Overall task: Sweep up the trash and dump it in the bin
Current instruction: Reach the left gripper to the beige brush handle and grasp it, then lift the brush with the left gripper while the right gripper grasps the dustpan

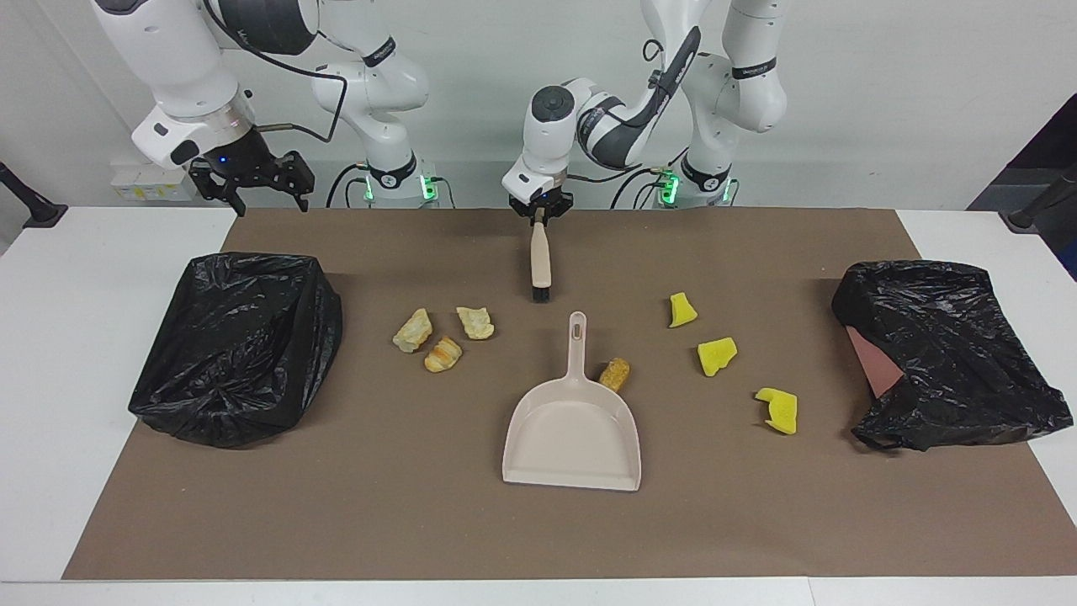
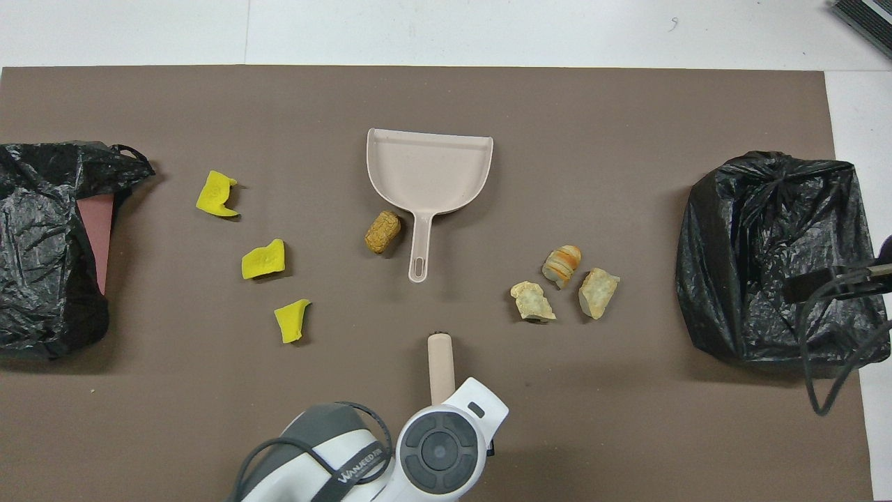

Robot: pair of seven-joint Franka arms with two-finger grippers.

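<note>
- I have the left gripper point(image 1: 539, 210) closed on the handle end of the beige brush with black bristles point(image 1: 540, 268); the brush hangs from the fingers with its bristle tip at or just above the brown mat point(image 1: 421, 505) — I cannot tell whether it touches.
- My right gripper point(image 1: 261, 181) waits in the air with its fingers spread and nothing between them, above the mat's edge toward the black-bagged bin point(image 1: 240, 345) at the right arm's end of the table.
- Step in hand, as I judge it: brush acquired, sweeping not yet begun. The beige plastic dustpan point(image 1: 572, 429) lies flat and empty, its handle pointing toward the held brush.
- Trash positions relative to the left fingers: one tan bread-like lump point(image 1: 615, 374) touches the dustpan beside the handle root; three pale golden lumps point(image 1: 442, 335) sit clustered toward the right arm's end; three bright yellow sponge chunks point(image 1: 717, 355) trail toward the second black-bagged bin point(image 1: 942, 353) at the left arm's end.
- Next move calls for, in my estimate, the right gripper to take the dustpan handle — the pan will otherwise slide when scraps are pushed against it.
- Nearest scrap first: the lump beside the handle needs a stroke around to the pan's open lip.
</note>
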